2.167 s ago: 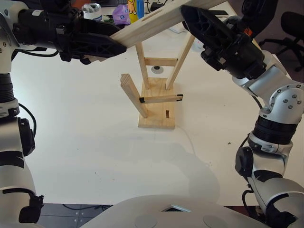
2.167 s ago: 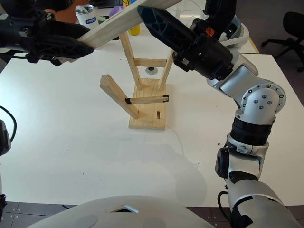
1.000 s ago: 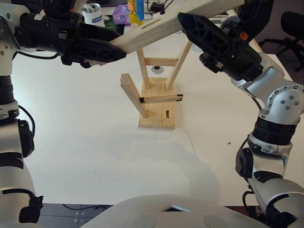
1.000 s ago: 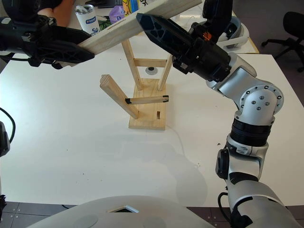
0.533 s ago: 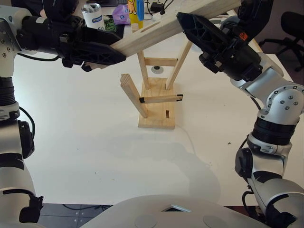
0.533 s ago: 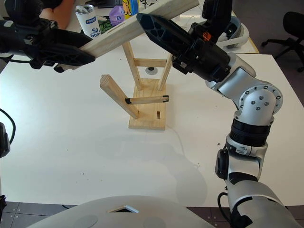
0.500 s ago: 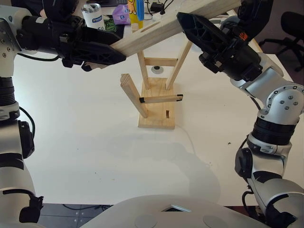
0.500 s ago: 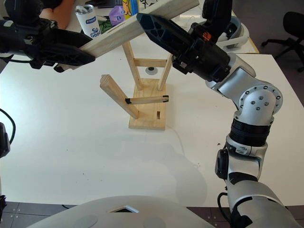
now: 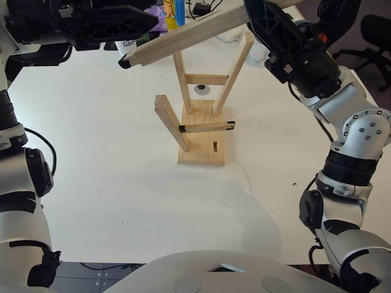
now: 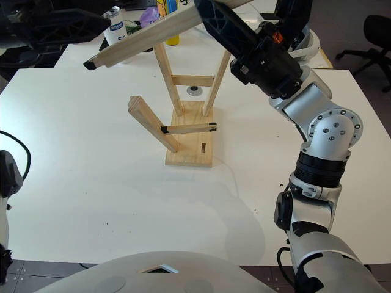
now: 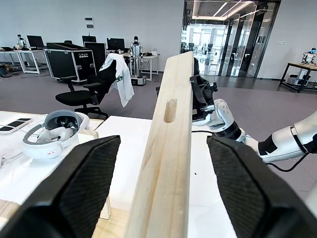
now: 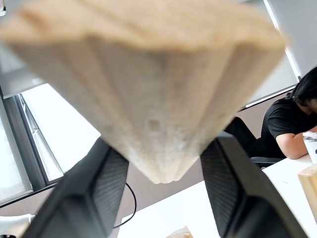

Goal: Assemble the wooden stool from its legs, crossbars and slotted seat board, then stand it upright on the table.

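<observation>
A long slotted plank (image 9: 183,38) hangs slanted above the table, its slot (image 11: 170,110) facing the left wrist view. My right gripper (image 10: 215,17) is shut on its raised end (image 12: 148,94). My left gripper (image 9: 137,21) is open above the plank's low end (image 9: 126,61); its fingers (image 11: 84,193) straddle the wood with gaps on both sides. Below, a slotted seat board (image 9: 201,154) lies flat on the table. Two legs joined by a crossbar (image 9: 206,79) stand on it. A third leg (image 9: 171,122) leans out, with a black-tipped crossbar (image 9: 206,127) sticking out from it, its far end free.
A white cup (image 10: 112,15), a yellow bottle (image 9: 178,12) and a purple item (image 9: 157,15) stand at the table's far edge. A small round black part (image 9: 201,90) lies behind the seat board. A white headset (image 10: 305,39) rests far right. Bare table (image 9: 122,201) spreads in front.
My left gripper has opened, let go of the plank and risen above its low end. My right gripper has stayed roughly in place with the plank still in it.
</observation>
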